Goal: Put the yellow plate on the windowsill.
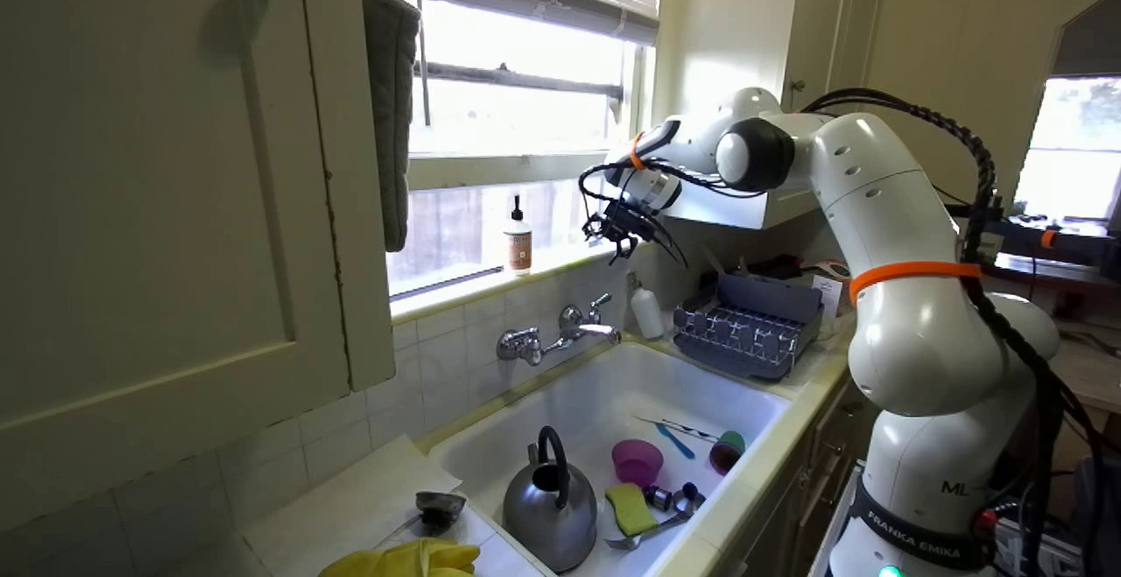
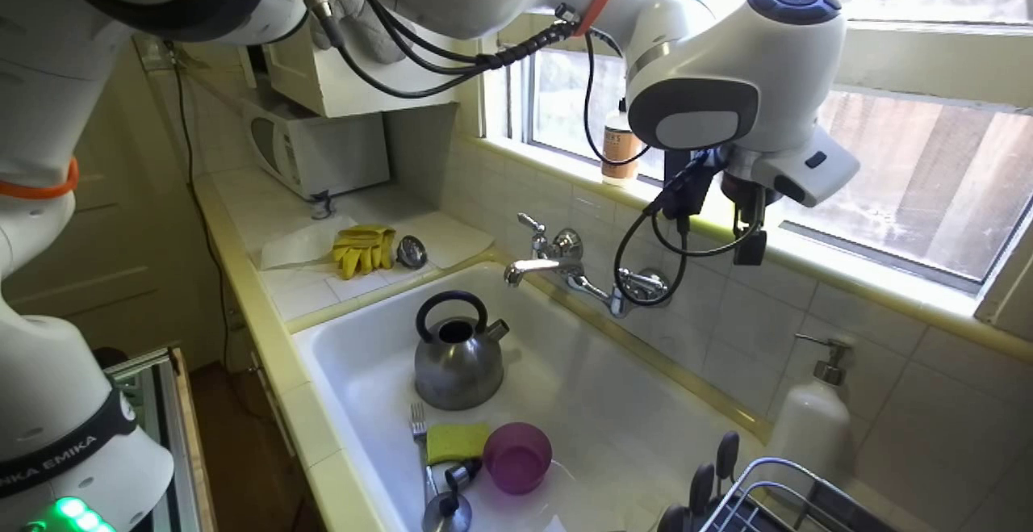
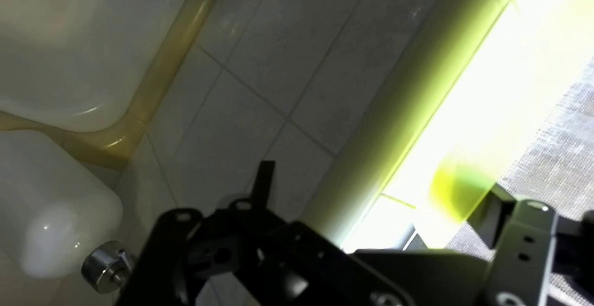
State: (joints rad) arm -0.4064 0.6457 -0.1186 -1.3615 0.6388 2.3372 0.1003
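The gripper hangs spread by the windowsill, probably just after release, with the yellow plate apparently on the sill, seen as the yellow-green blur toward four o'clock in the wrist view, so the next move calls for backing away from it.

Both exterior views overlook the sink from opposite ends.
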